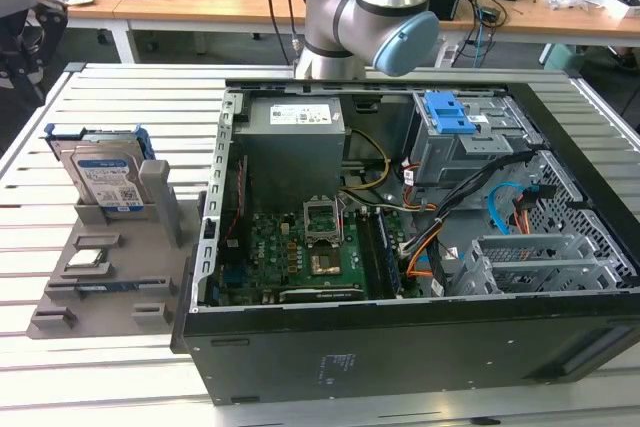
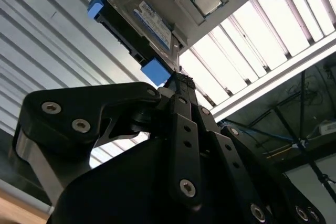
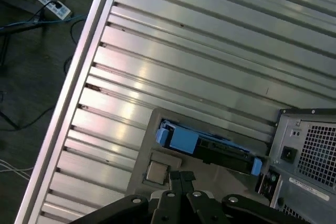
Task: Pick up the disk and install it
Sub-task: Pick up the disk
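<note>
Quick status: we're basically sitting at step 0 of this one. The disk (image 1: 105,172) is standing on edge in a slot of the grey holder (image 1: 100,277), blue bracket around it and label facing out. The holder is sitting on the slatted table (image 1: 110,97), just beside the open computer case (image 1: 400,347) on the exterior view's left. The little processor chip (image 1: 88,259) is lying flat on the same holder, near the disk.

In both wrist views we're seeing the gripper (image 2: 177,80) looking toward that holder, with the disk (image 2: 142,24) just past its tips. In the first wrist view the gripper (image 3: 181,176) is lining up roughly with the chip (image 3: 156,171) and the disk (image 3: 210,145) beyond it. The fingers are reading as pressed together with nothing between them, and we're judging they're hanging clear of the disk, not touching it.

So what's done: nothing that's showing. The disk isn't picked up yet, and the whole grab, carry and install is left. Inside the case, the grey bay with the blue latch (image 1: 450,112) is sitting at the far end, well apart from the holder. We're guessing that's where the disk is going, but we can't tell for sure.
</note>
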`<state>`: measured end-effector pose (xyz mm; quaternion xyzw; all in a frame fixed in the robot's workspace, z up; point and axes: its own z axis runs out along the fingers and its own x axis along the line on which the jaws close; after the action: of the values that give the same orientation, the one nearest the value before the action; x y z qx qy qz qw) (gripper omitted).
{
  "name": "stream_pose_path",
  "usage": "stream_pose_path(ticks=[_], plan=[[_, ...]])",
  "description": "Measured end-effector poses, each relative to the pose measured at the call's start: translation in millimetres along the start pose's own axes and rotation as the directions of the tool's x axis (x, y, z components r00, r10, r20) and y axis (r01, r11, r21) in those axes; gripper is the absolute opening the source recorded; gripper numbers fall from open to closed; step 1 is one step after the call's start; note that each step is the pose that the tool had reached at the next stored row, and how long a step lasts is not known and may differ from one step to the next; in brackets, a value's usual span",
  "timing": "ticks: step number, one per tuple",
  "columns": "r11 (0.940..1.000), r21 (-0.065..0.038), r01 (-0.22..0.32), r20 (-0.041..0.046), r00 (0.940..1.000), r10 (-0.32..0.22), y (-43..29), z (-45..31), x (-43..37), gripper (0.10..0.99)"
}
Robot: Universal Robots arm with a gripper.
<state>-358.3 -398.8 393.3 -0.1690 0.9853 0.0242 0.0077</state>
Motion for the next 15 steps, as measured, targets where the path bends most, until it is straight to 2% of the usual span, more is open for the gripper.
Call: stream_pose_path(ticks=[4, 7, 12, 13, 15], plan=[[0.9979, -0.002, 0.064, -0.0028, 0.9979, -0.064, 0.0, 0.0, 0.0, 0.106], [0.9929, -0.003, 0.119, -0.0052, 0.9929, -0.119, 0.0, 0.0, 0.0, 0.106], [0.9769, -0.006, 0.214, -0.0091, 0.9769, -0.214, 0.0, 0.0, 0.0, 0.106], [0.9701, -0.007, 0.242, -0.0102, 0.9701, -0.243, 0.0, 0.0, 0.0, 0.106], [0.9624, -0.008, 0.271, -0.0114, 0.9624, -0.271, 0.0, 0.0, 0.0, 0.106]])
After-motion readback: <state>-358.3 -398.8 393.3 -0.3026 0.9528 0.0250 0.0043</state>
